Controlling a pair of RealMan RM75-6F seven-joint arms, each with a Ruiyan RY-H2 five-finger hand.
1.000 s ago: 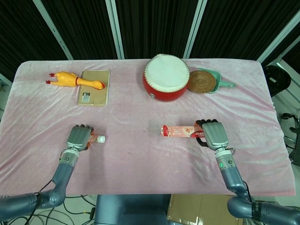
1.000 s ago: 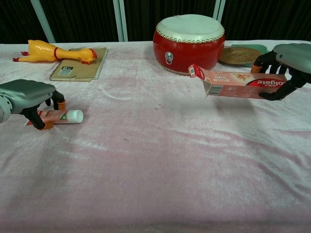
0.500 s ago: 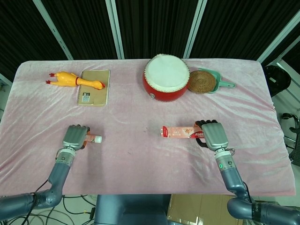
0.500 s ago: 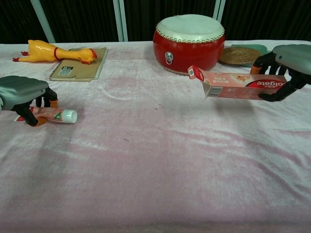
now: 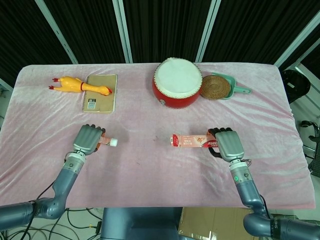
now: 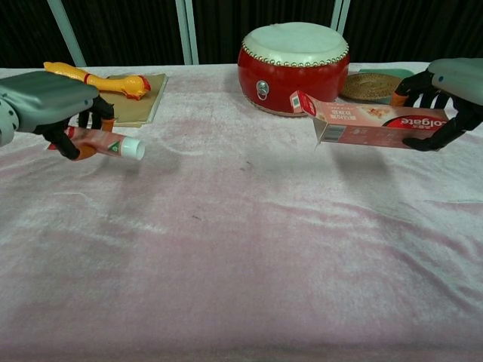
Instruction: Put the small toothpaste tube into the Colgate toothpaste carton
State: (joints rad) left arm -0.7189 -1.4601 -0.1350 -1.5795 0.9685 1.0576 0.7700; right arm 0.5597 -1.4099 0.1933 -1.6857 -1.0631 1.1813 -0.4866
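**Both hands loaded above the pink cloth**

The pink-covered table carries a red drum at 12 o'clock; the right hand, at 3 o'clock, grips the Colgate toothpaste carton clear of the cloth, its open flap toward 9 o'clock; the left hand, at 9 o'clock, pinches the small toothpaste tube aloft, white cap facing the carton, well apart.

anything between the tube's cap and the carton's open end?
Nothing. Only bare pink cloth lies between the toothpaste tube in the left hand and the carton in the right hand; both views show it, chest view clearest.
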